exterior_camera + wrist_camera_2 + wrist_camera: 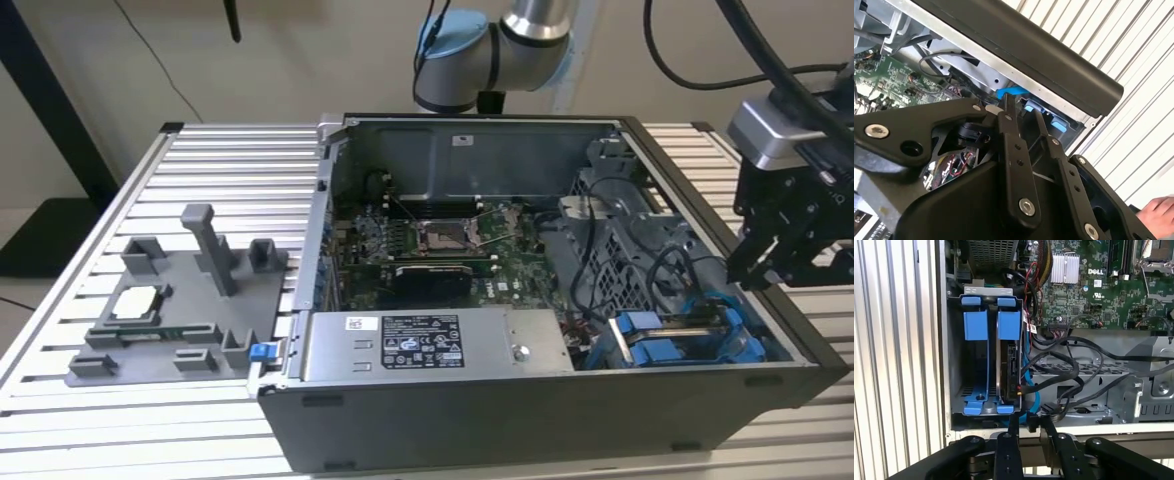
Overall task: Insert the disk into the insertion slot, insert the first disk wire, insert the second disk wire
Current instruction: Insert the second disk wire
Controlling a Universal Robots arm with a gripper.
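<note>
Gripper point(1030, 422) at the mouth of the slot point(952, 365), jaws wide open and pinching nothing.

Just ahead of the jaws the disk point(1008, 367) stands on edge inside the slot, clipped in its blue carrier point(1009, 325), with a second blue carrier point(975, 335) alongside it. A blue cable point(1023, 375) and black wires point(1074, 372) loop close beside the fingertips point(1013, 424). Farther ahead lies the motherboard point(1089, 295). Behind the jaws, in the second wrist view, a hand point(1159, 214) shows by the table point(1134, 65).

Open PC case point(534, 420) on a slatted table point(200, 160), insertion slot point(687, 335) toward the exterior view's right
</note>
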